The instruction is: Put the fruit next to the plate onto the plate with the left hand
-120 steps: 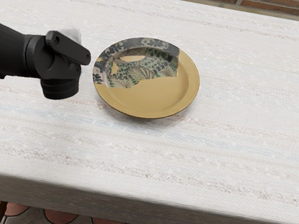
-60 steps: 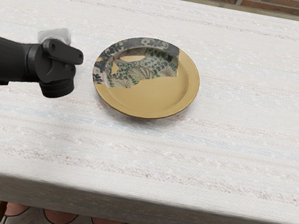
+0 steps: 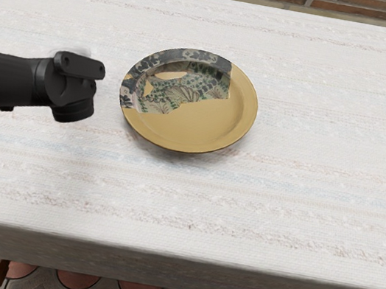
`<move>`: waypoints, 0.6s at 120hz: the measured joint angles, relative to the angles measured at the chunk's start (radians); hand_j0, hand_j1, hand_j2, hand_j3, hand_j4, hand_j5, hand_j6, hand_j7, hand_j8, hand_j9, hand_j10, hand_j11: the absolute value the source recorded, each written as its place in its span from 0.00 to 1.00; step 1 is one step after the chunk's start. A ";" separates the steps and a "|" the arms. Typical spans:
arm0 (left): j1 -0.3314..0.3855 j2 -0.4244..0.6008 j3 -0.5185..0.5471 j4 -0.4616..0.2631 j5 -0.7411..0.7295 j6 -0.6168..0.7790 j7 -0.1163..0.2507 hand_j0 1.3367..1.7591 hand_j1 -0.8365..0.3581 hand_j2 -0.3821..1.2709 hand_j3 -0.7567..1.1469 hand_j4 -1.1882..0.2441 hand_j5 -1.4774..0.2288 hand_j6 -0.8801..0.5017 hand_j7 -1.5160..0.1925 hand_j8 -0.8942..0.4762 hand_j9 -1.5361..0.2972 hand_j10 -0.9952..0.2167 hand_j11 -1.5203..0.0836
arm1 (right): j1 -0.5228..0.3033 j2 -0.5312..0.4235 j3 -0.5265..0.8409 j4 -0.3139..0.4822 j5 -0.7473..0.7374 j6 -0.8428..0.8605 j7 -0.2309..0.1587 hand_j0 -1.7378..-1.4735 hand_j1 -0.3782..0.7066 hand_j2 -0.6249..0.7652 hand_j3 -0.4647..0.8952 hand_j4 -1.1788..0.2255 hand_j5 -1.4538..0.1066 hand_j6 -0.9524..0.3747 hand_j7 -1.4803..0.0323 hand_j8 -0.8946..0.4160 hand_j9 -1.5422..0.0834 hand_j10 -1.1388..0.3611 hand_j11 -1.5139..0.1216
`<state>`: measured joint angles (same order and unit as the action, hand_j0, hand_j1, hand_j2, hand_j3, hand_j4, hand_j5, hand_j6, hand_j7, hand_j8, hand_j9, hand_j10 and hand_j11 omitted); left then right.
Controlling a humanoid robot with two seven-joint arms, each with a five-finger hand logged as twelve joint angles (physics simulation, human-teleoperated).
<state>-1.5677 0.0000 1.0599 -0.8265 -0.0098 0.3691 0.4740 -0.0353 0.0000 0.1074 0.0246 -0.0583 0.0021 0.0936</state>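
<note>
black left hand (image 3: 74, 86) sits just left of the round ochre plate with dark leaf pattern (image 3: 205, 120) on the white-clothed table (image 3: 255, 215). grip state: cannot tell. fruit not visible, possibly hidden by the hand. recommendation: confirm a secure hold, then lift clear of the rim.

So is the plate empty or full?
Empty. The plate shows only its yellow face and leafy pattern, with nothing lying on it.

**Patterned plate beside the hand**

A round, shallow ochre-yellow plate (image 3: 204, 122) with a dark blue-green leaf pattern across its far-left part lies flat. It is near the left hand (image 3: 74, 86) but apart from it, on the side away from the arm. The fruit cannot be made out.
</note>
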 joint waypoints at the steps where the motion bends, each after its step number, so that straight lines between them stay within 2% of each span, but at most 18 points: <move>1: 0.000 0.000 -0.001 0.001 0.000 -0.002 0.000 0.76 0.75 0.26 0.40 0.66 0.68 0.46 0.70 0.47 0.66 0.62 0.75 | 0.000 0.000 0.000 0.000 0.000 0.000 0.000 0.30 0.07 0.44 0.34 0.81 0.90 0.69 0.95 0.65 0.92 0.73 0.90; 29: 0.016 0.000 -0.025 0.040 0.000 -0.087 -0.001 0.76 0.70 0.27 0.40 0.62 0.64 0.42 0.66 0.44 0.63 0.58 0.71 | 0.000 0.000 0.000 0.000 0.000 0.000 0.000 0.30 0.07 0.44 0.34 0.81 0.90 0.69 0.95 0.65 0.92 0.73 0.90; 43: 0.034 0.000 -0.028 0.063 0.004 -0.099 -0.003 0.76 0.67 0.27 0.40 0.59 0.62 0.39 0.64 0.41 0.60 0.54 0.68 | 0.000 0.000 0.000 0.000 0.000 0.000 0.000 0.30 0.07 0.44 0.34 0.81 0.90 0.69 0.95 0.65 0.92 0.73 0.90; 50: 0.041 0.000 -0.028 0.079 0.003 -0.102 -0.005 0.76 0.65 0.28 0.40 0.58 0.61 0.41 0.63 0.38 0.60 0.53 0.67 | 0.000 0.000 0.000 0.000 0.000 0.000 0.000 0.30 0.07 0.44 0.34 0.81 0.90 0.69 0.95 0.65 0.92 0.73 0.90; 72: 0.053 0.000 -0.029 0.114 0.001 -0.105 -0.007 0.76 0.63 0.28 0.40 0.57 0.59 0.38 0.61 0.38 0.58 0.52 0.65 | 0.000 0.000 0.000 0.000 0.000 0.000 0.000 0.30 0.07 0.44 0.34 0.81 0.90 0.69 0.95 0.65 0.92 0.73 0.90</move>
<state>-1.5149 0.0000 1.0306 -0.7128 -0.0090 0.2643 0.4667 -0.0353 0.0000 0.1074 0.0246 -0.0583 0.0021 0.0936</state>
